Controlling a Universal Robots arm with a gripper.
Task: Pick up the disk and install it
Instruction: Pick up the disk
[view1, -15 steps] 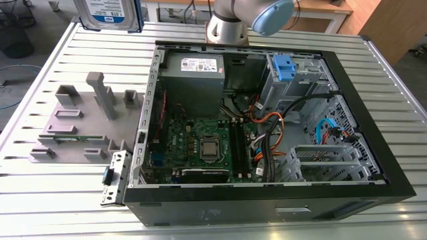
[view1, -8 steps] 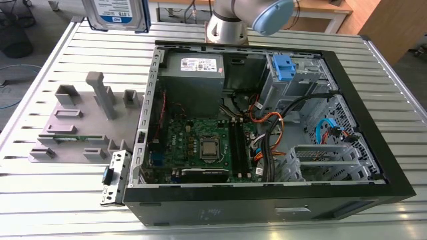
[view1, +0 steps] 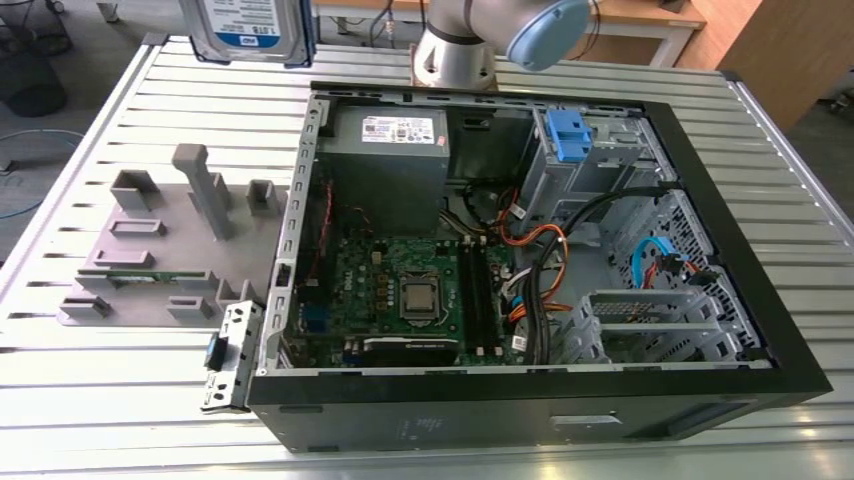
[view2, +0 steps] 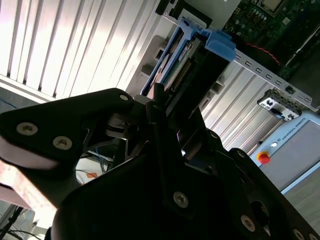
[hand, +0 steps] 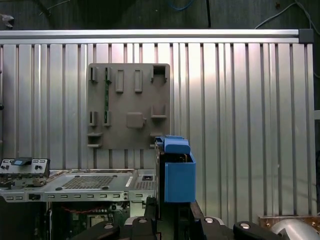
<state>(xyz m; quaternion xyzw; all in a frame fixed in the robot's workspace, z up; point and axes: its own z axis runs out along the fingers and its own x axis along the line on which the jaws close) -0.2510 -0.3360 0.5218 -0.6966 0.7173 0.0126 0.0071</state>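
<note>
In the exterior view you have the disk (view1: 254, 30) up off the bench (view1: 107, 400), at the top of the picture toward the exterior view's left; its blue-and-white label faces the camera and a blue rail runs down its edge; it hangs outside the open computer case (view1: 534, 412), beyond the case's far corner; the arm (view1: 467, 45) stands just beside it on the exterior view's right; inside the case you can see the grey power-supply box (view1: 387, 160) and the green motherboard (view1: 400, 280); a grey fixture plate (view1: 147, 255) lies on the bench on the exterior view's left of the case

In the second wrist view your tool (view2: 172, 107) is closed on the disk (view2: 186, 62); the black fingers (view2: 80, 117) clamp its flat body from both sides, and the blue frame (view2: 218, 41) juts out past the fingertips; behind it you see the slatted bench (view2: 75, 40), a corner of the case with its motherboard (view2: 280, 20), and a red button (view2: 261, 158) on a grey panel well apart from the disk

In the first wrist view the blue frame (hand: 179, 177) of the disk rises from the tool (hand: 172, 224) in the foreground; the fixture plate (hand: 130, 85) lies flat on the bench (hand: 240, 110) behind it, and the open case (hand: 90, 182) sits beside the disk, with the disk outside its wall
</note>
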